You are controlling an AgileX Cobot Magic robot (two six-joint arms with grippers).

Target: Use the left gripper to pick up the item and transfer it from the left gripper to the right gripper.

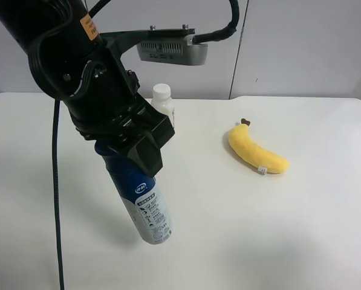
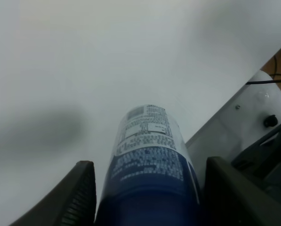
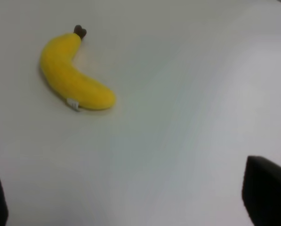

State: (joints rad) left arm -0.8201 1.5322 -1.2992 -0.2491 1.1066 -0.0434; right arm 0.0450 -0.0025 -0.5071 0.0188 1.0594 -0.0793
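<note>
Left pincer (image 2: 149,165) clamps the tilted can (image 1: 147,202) (dark-blue top, printed base).

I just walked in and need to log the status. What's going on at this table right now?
The left gripper has its jaws shut on the blue-and-white can, holding it tilted and apparently lifted off the white table. The right gripper is open and empty, above the table near the plush banana, so the handover hasn't happened yet. A small white bottle stands on the table behind the left arm.
</note>
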